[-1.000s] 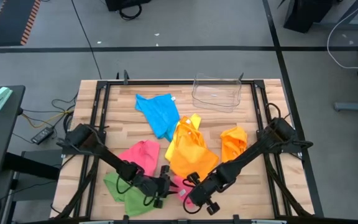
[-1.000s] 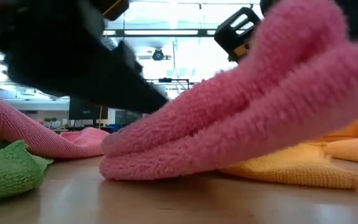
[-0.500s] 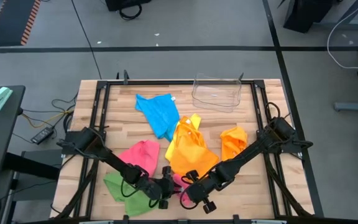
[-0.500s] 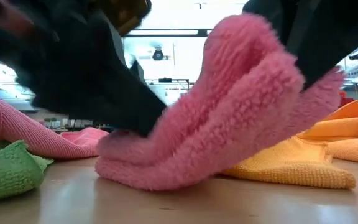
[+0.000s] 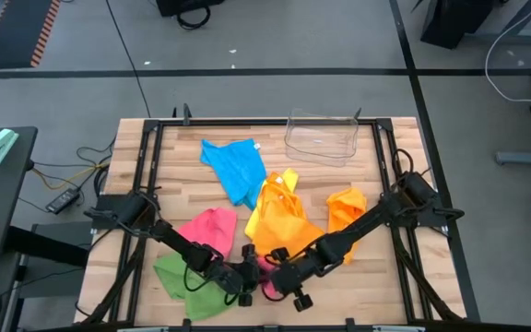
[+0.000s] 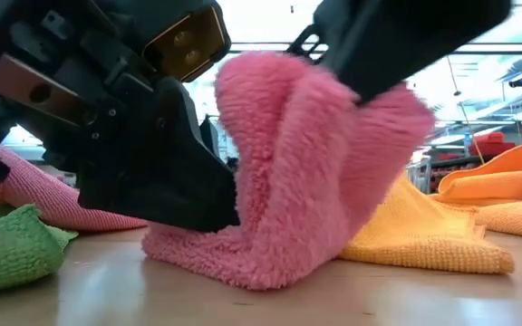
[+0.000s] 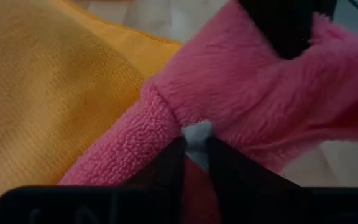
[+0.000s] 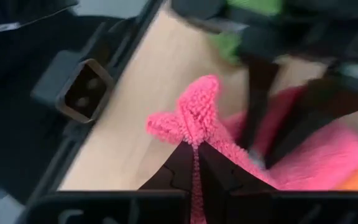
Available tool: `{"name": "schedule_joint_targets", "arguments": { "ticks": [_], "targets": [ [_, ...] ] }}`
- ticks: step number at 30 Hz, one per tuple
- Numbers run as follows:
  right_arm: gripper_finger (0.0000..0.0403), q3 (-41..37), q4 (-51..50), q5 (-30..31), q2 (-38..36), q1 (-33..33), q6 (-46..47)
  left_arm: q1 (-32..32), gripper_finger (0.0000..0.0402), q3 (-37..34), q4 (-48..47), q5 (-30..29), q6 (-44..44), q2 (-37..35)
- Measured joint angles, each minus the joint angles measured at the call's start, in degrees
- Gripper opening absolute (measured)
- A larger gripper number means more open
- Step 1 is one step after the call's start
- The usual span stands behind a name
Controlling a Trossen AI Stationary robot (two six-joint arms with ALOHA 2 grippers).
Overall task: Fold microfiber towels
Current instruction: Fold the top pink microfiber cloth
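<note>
Pink towel [image 6: 306,172], bunched at the bottom center of the bench [image 5: 164,198], looks light, soft and floppy, best pinched at corners; right claw [image 8: 196,163] grips 1 edge, left claw [image 7: 194,149] nearly clenched on another fold.

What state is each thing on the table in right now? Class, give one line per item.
Pink towel: bunched, lifted at its middle, pinched by the right end effector only.
Second pink towel: crumpled, lying loose.
Green towel: crumpled.
Blue towel: unfolded, rumpled.
Yellow towel: spread, rumpled.
Orange towel: crumpled.
Clear bin: upright, empty.
Left end effector: closing on pink towel.
Right end effector: shut on pink towel.
</note>
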Motion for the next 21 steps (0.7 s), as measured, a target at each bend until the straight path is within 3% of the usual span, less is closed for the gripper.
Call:
{"name": "schedule_joint_targets", "arguments": {
  "ticks": [12,21],
  "targets": [
    [0.0018,-0.66,0.33,-0.7,0.0,-1.58,-0.92,-1.33,0.0077,-0.12,-4.14,-0.23,2.99,-4.19],
    [0.0017,-0.67,0.27,-0.72,0.0,-1.26,-0.93,-2.01,0.0072,-0.09,-19.39,-3.71,0.69,-10.08]
  ]
}}
